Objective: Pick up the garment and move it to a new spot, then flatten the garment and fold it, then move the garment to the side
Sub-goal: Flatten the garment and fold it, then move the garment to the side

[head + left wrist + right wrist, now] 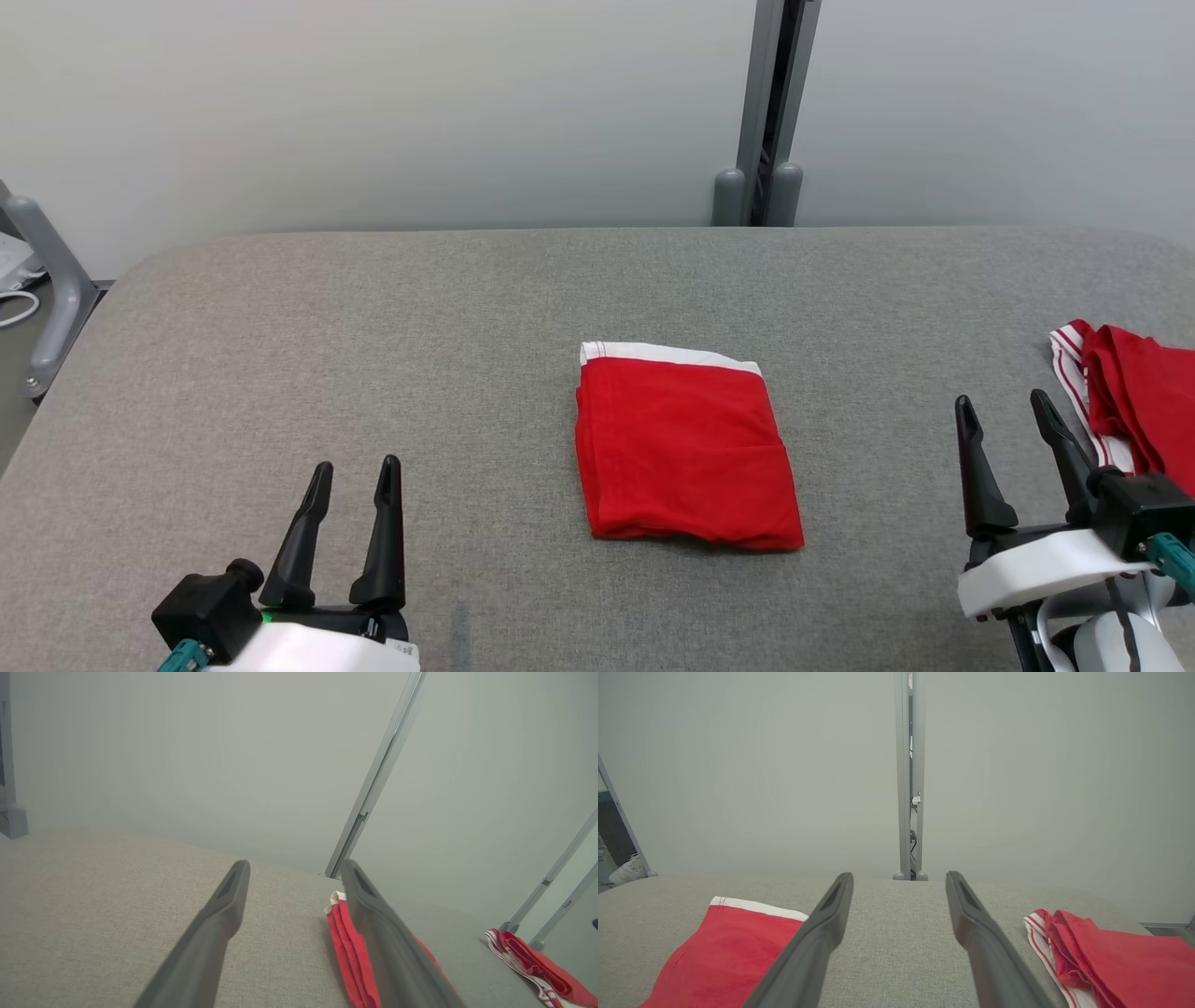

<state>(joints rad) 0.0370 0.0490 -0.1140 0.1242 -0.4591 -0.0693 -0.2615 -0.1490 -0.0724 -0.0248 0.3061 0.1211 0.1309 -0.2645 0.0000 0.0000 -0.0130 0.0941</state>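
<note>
Folded red garment (686,453), white band on its far edge: centre of grey table (373,327). Second red garment (1134,401): right edge. Left gripper (357,464), right gripper (1002,399): released, empty, near side.

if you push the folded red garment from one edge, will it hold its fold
Probably floppy: the folded red garment is thin cloth with loose stacked layers at its edge. Pushed across the woven grey table cover, the bottom layer would likely drag and bunch. Lifted by one corner, it would probably unfold.

Soft red cloth garment (686,453) on matt (coarse-woven) grey fabric table (373,355).
</note>
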